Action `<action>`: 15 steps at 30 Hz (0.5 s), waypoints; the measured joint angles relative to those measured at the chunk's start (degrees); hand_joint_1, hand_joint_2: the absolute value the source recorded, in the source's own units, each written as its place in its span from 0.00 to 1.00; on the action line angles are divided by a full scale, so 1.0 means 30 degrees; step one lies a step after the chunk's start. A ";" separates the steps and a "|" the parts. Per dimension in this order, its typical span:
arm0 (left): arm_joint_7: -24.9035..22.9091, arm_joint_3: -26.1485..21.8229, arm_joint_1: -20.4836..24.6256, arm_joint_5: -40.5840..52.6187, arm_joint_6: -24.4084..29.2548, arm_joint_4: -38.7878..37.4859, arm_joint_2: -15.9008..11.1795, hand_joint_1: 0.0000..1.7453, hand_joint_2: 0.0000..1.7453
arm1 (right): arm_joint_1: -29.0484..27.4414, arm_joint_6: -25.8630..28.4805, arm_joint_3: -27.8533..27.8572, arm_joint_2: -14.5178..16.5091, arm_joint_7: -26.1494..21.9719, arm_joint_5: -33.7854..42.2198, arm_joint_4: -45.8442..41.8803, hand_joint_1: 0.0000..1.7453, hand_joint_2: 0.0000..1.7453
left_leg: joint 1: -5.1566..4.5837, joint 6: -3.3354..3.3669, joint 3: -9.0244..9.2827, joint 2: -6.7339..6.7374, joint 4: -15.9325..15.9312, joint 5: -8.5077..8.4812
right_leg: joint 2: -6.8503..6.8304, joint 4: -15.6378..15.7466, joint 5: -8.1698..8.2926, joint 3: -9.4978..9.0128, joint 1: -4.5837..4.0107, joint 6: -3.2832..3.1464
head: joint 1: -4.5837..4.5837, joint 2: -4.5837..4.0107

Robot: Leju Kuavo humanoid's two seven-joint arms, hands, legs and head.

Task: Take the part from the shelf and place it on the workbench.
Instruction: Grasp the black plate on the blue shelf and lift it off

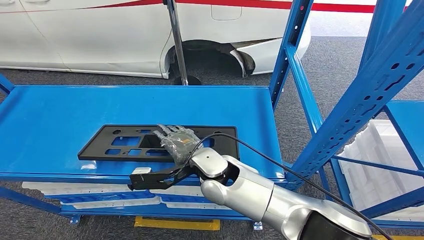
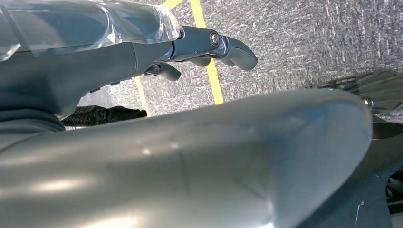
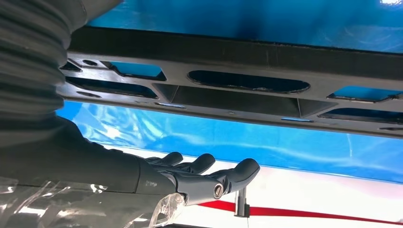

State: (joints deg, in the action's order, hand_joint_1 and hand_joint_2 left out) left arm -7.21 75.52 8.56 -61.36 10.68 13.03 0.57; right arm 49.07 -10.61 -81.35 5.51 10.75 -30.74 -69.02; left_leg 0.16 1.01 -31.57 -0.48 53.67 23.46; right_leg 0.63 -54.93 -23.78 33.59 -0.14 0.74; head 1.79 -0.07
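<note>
The right hand (image 1: 176, 141) is seen stretched over the black part (image 1: 120, 142), its fingers (image 3: 204, 164) extended and slightly apart, nothing pinched between them; whether the part is touched cannot be told. The part is laid flat beneath and to the left of the hand, on the blue shelf (image 1: 55, 115), near the front edge. Beyond the shelf a white car (image 1: 100, 35) is parked, and a blue rack post (image 1: 350, 105) is seen to the hand's right. The left hand (image 2: 209, 45) is held over grey carpet, fingers extended and holding nothing.
</note>
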 joint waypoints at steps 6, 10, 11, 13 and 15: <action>0.0000 0.0004 0.0005 0.0011 -0.0005 0.0000 0.0000 0.00 0.00 | -0.0125 -0.0075 -0.0135 0.0136 -0.0275 -0.0067 0.0029 0.00 1.00 | 0.0000 0.0000 0.0001 -0.0001 0.0000 0.0000 | -0.0001 0.0000 0.0000 0.0001 0.0000 0.0000 | 0.0000 0.0000; 0.0000 0.0004 0.0013 0.0011 -0.0005 0.0000 0.0000 0.00 0.00 | -0.0185 -0.0078 -0.0262 0.0246 -0.0326 -0.0137 0.0131 0.00 1.00 | 0.0000 0.0000 0.0002 -0.0001 0.0000 0.0000 | -0.0001 -0.0001 0.0000 0.0002 0.0000 0.0000 | 0.0002 0.0000; 0.0000 0.0003 0.0014 0.0011 -0.0005 0.0000 0.0000 0.00 0.00 | -0.0191 -0.0078 -0.0304 0.0268 -0.0333 -0.0142 0.0160 0.00 1.00 | 0.0001 0.0000 0.0002 -0.0001 -0.0001 0.0000 | -0.0001 -0.0002 0.0000 0.0003 0.0000 0.0000 | 0.0002 0.0000; 0.0000 0.0002 0.0014 0.0011 -0.0005 0.0000 0.0000 0.00 0.00 | -0.0200 -0.0078 -0.0375 0.0312 -0.0390 -0.0155 0.0219 0.00 1.00 | 0.0001 0.0000 0.0002 -0.0001 -0.0001 0.0000 | -0.0001 -0.0002 0.0000 0.0003 -0.0001 0.0000 | 0.0000 0.0000; 0.0000 0.0002 0.0016 0.0015 -0.0005 0.0000 -0.0004 0.00 0.00 | -0.0212 -0.0078 -0.0413 0.0381 -0.0499 -0.0166 0.0262 0.00 1.00 | -0.0023 0.0112 -0.0014 -0.0002 0.0040 0.0035 | -0.0011 0.0065 0.0039 -0.0014 0.0075 0.0065 | 0.0000 0.0000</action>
State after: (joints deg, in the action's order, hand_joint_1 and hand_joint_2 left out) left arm -7.21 75.52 8.61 -61.32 10.67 13.03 0.56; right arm 48.43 -10.84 -82.59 6.65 9.25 -31.23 -68.24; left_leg 0.09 1.34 -31.61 -0.48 53.79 23.57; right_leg 0.60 -54.73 -23.67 33.55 0.09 0.93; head 1.79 -0.07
